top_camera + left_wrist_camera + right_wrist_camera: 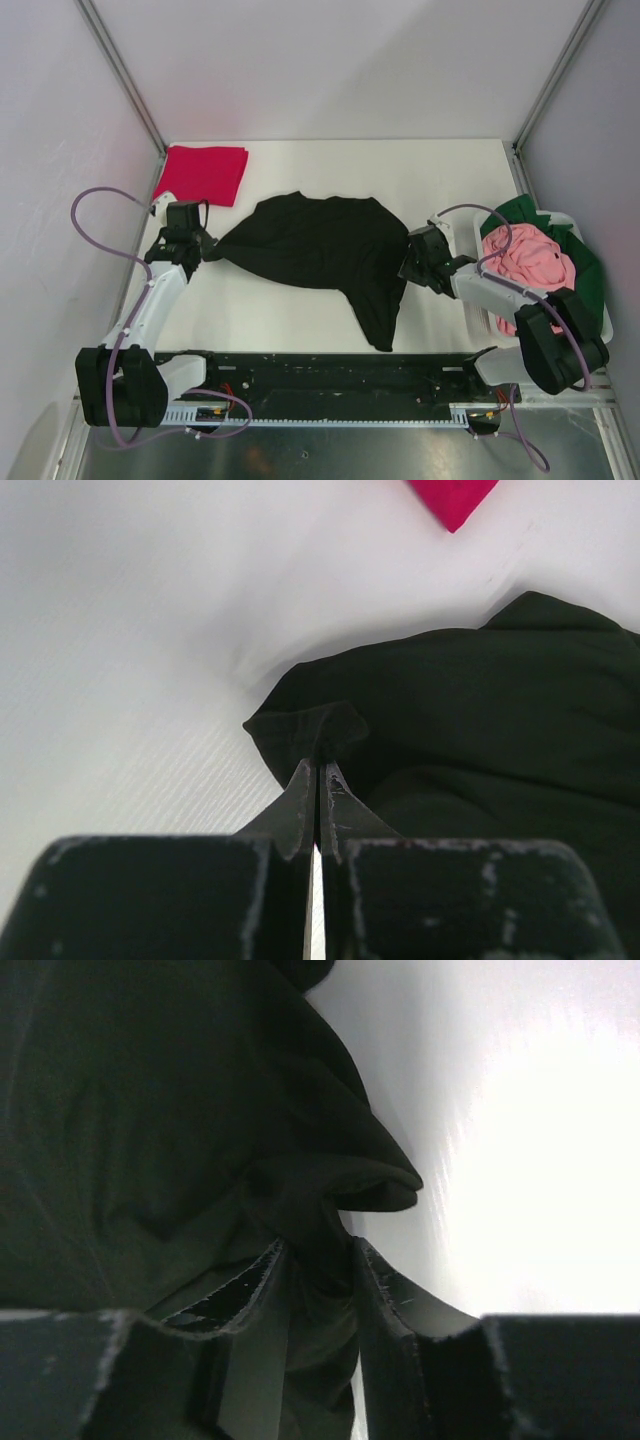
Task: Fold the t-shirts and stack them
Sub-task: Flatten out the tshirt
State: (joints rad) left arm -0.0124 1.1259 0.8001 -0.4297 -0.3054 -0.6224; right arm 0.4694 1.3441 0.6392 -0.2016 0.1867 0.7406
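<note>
The black t-shirt (320, 250) is stretched across the middle of the table between both grippers. My left gripper (208, 247) is shut on its left corner, seen pinched between the fingertips in the left wrist view (319, 765). My right gripper (410, 255) is closing on its right edge, with cloth bunched between the fingers (318, 1255). The crimson red t-shirt (202, 173) lies folded at the back left; its corner (452, 498) shows in the left wrist view. The pink t-shirt (528, 262) and dark green t-shirt (585, 262) lie crumpled in the basket at the right.
The white plastic basket (480, 232) stands at the right edge of the table beside my right arm. Grey walls enclose the table on three sides. A black rail (330, 375) runs along the near edge.
</note>
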